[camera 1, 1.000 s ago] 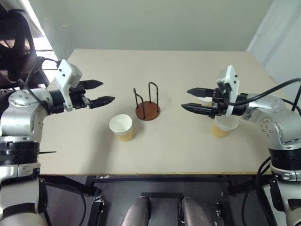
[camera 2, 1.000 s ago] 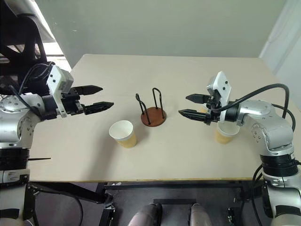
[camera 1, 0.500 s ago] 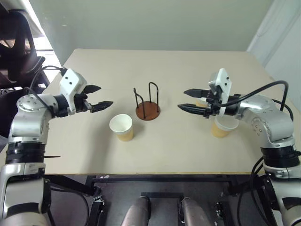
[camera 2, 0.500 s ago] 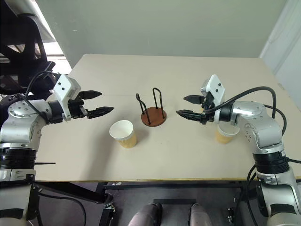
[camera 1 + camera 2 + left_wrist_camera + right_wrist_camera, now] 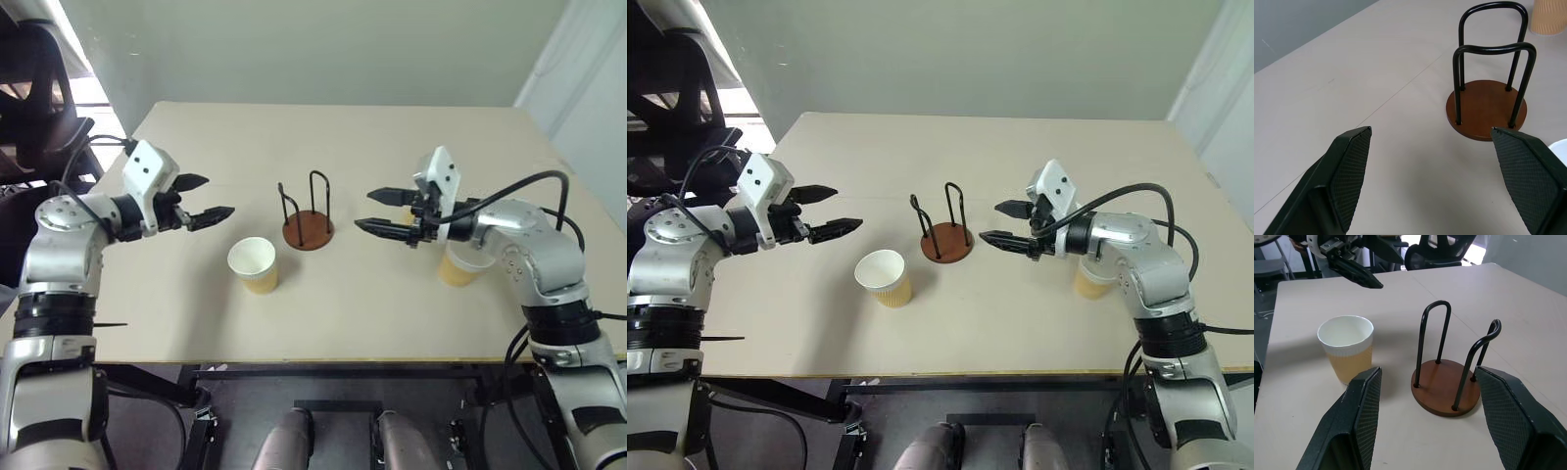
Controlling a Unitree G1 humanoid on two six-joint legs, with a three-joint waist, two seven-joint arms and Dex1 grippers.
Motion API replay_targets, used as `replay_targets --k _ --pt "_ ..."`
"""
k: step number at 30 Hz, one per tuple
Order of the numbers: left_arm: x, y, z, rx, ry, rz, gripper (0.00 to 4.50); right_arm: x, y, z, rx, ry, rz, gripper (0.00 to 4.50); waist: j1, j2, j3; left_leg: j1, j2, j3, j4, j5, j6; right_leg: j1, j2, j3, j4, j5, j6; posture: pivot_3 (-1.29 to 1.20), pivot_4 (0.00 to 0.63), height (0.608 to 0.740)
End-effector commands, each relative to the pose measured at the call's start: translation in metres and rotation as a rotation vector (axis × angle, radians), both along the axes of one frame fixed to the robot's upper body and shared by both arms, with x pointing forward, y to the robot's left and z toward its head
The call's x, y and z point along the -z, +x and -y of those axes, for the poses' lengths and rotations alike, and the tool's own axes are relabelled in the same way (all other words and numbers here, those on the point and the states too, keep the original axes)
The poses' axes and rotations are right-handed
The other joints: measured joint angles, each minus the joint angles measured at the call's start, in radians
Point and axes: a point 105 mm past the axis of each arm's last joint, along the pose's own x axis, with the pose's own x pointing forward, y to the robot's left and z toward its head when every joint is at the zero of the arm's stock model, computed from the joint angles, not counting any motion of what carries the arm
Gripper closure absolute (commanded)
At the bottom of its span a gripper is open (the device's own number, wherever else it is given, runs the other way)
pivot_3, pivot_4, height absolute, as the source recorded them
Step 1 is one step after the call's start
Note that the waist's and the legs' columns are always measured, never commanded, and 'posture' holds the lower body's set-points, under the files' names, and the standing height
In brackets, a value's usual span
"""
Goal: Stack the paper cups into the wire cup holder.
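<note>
The wire cup holder [image 5: 308, 231], two black loops on a round brown base, stands empty mid-table. One paper cup [image 5: 253, 265] stands upright just in front of it to the left. A second cup [image 5: 458, 266] stands on the right, partly hidden by my right forearm. A third cup [image 5: 1550, 19] shows beyond the holder in the left wrist view. My left gripper [image 5: 214, 196] hovers open to the left of the holder, pointing at it. My right gripper [image 5: 364, 211] hovers open just right of the holder, nothing between its fingers.
The beige table [image 5: 343, 323] ends at a front edge close to me. Black office chairs [image 5: 39, 88] stand past its left side. A pale wall runs behind the table's far edge.
My right gripper has slid left, closer to the holder. My left gripper shifted slightly at first and has held still since. Cups and holder have not moved.
</note>
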Motion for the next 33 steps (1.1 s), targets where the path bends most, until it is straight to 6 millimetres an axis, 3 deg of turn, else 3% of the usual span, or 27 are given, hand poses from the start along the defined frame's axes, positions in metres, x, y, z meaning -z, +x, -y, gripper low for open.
replay_targets --k 1,6,13,21,33 --pt "-0.016 -0.001 0.001 0.012 0.007 0.051 0.33 -0.016 -0.001 -0.002 -0.005 0.009 0.069 1.44 0.0 0.0 0.0 0.0 0.0 0.0 0.0 0.0 0.0 0.0 0.0 0.0 0.0 0.0 0.0 0.0 0.15 0.74" --pt "-0.018 -0.002 0.001 0.018 -0.005 0.05 0.33 -0.014 0.001 -0.003 0.009 0.009 0.072 1.44 0.0 0.0 0.0 0.0 0.0 0.0 0.0 0.0 0.0 0.0 0.0 0.0 0.0 0.0 0.0 0.0 0.15 0.74" --pt "-0.021 -0.016 0.016 0.163 -0.025 0.003 0.33 -0.002 0.013 -0.008 0.047 -0.029 0.079 1.44 0.0 0.0 0.0 0.0 0.0 0.0 0.0 0.0 0.0 0.0 0.0 0.0 0.001 0.0 0.0 0.0 0.15 0.74" --pt "-0.031 -0.018 0.001 0.157 0.033 -0.014 0.33 0.006 0.031 -0.015 0.092 -0.057 0.091 1.44 -0.004 0.0 0.0 0.0 0.001 -0.001 0.0 -0.001 -0.001 -0.002 0.0 0.0 0.001 0.0 -0.001 0.0 0.15 0.74" --pt "-0.034 -0.019 0.002 0.159 0.026 -0.009 0.33 0.019 0.057 -0.038 0.098 -0.092 0.081 1.44 -0.005 0.0 0.0 -0.004 0.001 -0.001 -0.001 -0.002 -0.003 -0.007 0.0 0.0 0.003 0.0 -0.003 0.0 0.15 0.74"
